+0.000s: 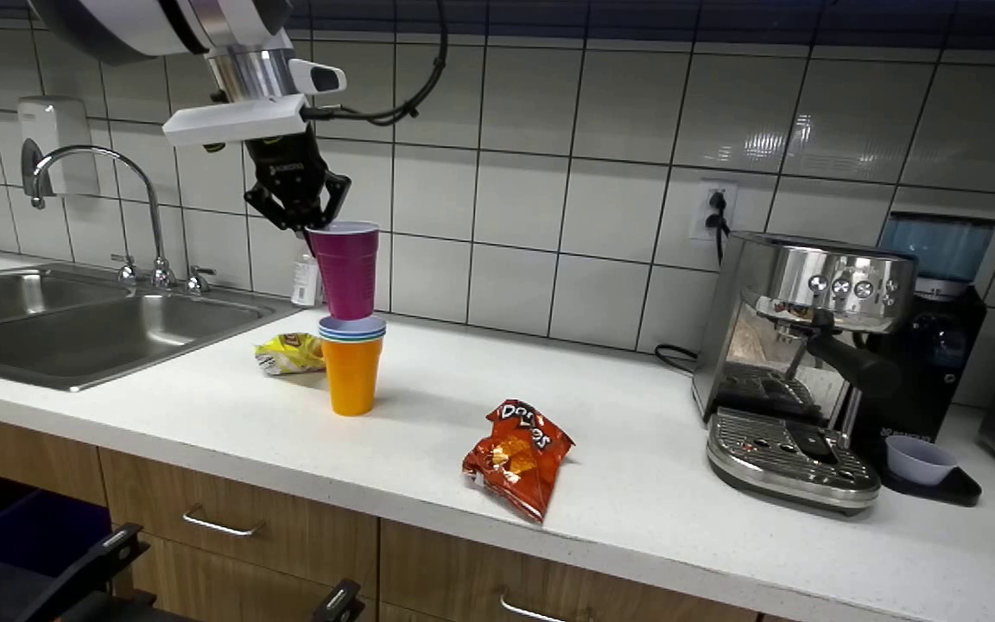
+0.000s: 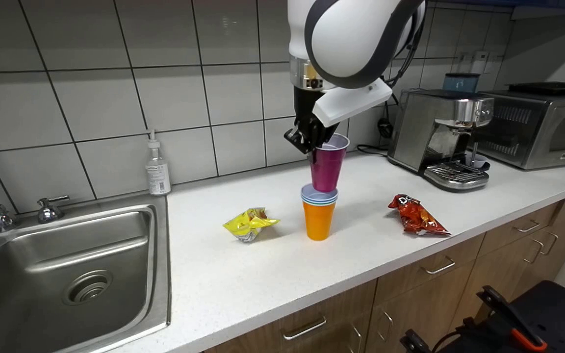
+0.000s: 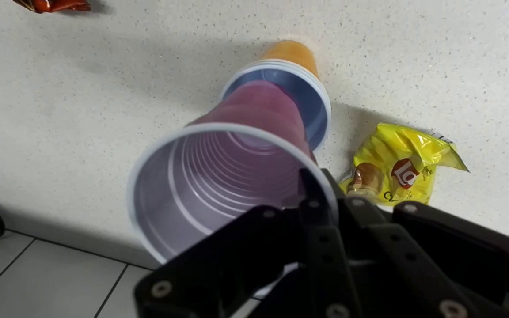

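Note:
A purple cup (image 1: pixel 349 275) with a pale inside hangs from my gripper (image 1: pixel 311 238), which is shut on its wall at the rim. In the wrist view, one finger (image 3: pixel 312 190) reaches inside the cup and the other stays outside it. Directly below is an upright orange cup (image 2: pixel 318 221) with several rims nested at its top. The purple cup's base (image 3: pixel 263 90) overlaps the blue opening (image 3: pixel 312 101) of that stack; whether they touch I cannot tell. Beside the stack, on the sink side, lies a yellow snack bag (image 2: pixel 249 224).
A red Doritos bag (image 1: pixel 519 458) lies toward the counter's front edge. The steel sink (image 2: pixel 160 274) and a soap bottle (image 2: pixel 157 169) are at one end, an espresso machine (image 1: pixel 795 363) and a microwave (image 2: pixel 542 130) at the other. A tiled wall (image 1: pixel 515 216) runs behind.

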Controlling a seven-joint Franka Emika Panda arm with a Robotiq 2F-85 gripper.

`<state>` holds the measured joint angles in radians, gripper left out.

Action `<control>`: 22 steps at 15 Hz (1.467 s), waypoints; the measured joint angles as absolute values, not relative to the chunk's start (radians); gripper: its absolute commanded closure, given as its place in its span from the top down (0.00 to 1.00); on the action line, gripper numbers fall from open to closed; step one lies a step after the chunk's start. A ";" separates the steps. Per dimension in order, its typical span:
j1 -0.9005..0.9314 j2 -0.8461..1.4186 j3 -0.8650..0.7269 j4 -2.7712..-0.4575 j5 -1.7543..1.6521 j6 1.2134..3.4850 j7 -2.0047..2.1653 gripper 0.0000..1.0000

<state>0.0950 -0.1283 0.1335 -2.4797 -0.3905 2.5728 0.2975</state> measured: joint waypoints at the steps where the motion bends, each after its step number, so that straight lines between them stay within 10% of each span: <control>1: 0.095 -0.125 0.133 -2.479 -0.391 2.573 0.297 0.01; 22: 0.095 -0.011 0.125 -2.403 -0.391 2.573 0.294 0.01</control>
